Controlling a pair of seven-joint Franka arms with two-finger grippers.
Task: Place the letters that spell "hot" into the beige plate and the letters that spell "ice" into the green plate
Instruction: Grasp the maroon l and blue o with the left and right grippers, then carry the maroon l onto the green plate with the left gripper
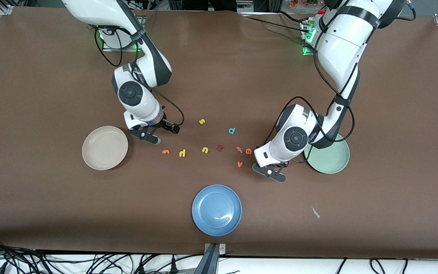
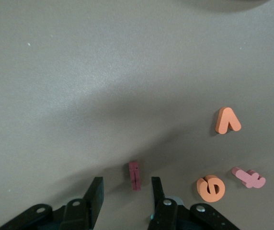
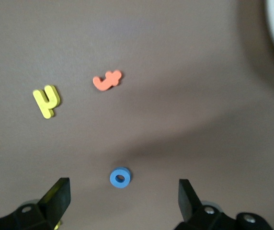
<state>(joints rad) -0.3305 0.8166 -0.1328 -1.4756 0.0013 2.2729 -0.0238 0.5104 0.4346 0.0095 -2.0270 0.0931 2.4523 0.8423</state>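
Beside the green plate (image 1: 331, 156), we see the left gripper (image 2: 127, 191) low over the surface, fingers parted around the dark red "i" (image 2: 134, 175), not yet clamped. Our right gripper (image 3: 122, 196), near the beige plate (image 1: 105, 147), straddles the blue "o" (image 3: 120, 177), fingers spread wide.

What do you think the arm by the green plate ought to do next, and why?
Probably finish closing the left gripper on the dark red bar letter and lift it. That letter stands between the fingers, which have not yet touched it, and the green plate, where it belongs, lies right beside this arm with no letters showing in it. The right gripper hangs open over the blue ring.
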